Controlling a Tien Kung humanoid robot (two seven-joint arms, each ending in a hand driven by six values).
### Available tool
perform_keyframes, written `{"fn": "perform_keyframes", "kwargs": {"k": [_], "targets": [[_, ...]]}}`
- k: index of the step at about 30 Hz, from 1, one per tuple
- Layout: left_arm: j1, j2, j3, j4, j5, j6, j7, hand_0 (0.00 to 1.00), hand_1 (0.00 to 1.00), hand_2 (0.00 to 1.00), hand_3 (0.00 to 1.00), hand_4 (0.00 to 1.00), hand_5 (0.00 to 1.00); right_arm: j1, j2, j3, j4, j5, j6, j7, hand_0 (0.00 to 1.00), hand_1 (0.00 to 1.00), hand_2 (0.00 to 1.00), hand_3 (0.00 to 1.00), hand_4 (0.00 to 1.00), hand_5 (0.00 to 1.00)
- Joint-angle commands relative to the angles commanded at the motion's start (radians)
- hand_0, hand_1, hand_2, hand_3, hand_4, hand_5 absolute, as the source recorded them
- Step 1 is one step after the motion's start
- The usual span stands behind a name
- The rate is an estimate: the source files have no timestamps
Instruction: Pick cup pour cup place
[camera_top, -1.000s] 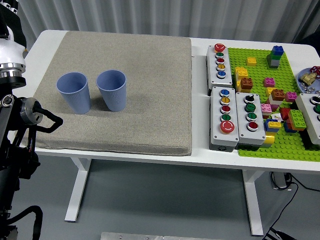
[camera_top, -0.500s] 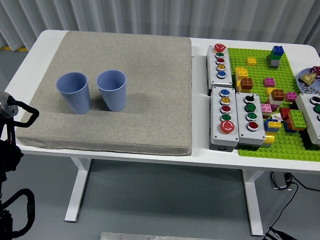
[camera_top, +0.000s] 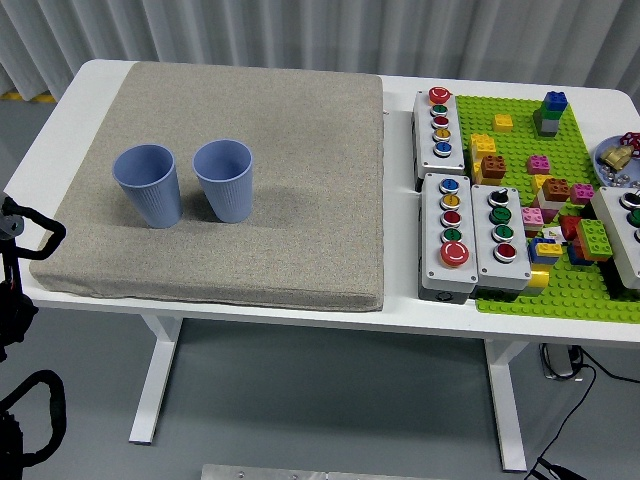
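The left arm is pulling away from the 2 cups.

The left cup (camera_top: 149, 185) and right cup (camera_top: 223, 179) are standing side by side on the gray mat (camera_top: 300, 200), untouched. The left hand (camera_top: 18, 225) is backing off past the tabletop (camera_top: 400, 320) edge; its fingers I cannot tell. Nothing is getting picked yet.

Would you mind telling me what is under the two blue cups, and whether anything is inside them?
Both blue cups stand upright on the grey mat, which lies on the white table. Their visible inner walls look bare; the bottoms are hidden from this angle.
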Motion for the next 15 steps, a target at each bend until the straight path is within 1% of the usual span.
{"fn": "perform_keyframes", "kwargs": {"k": [6,15], "targets": [[0.0,0.001,0.001,-0.006,-0.001,0.003,0.0,0.741,0.746,0.862,0.872,0.794,0.998,0.001,-0.001,-0.001,0.0,0.006,0.0,0.004,0.764,0.697,0.706,0.607,0.187,0.296],[0.002,-0.005,-0.001,-0.009,-0.001,0.004,0.002,0.742,0.745,0.862,0.874,0.787,0.998,0.004,-0.004,0.006,0.0,0.002,-0.001,0.006,0.763,0.695,0.706,0.606,0.188,0.294]]}}
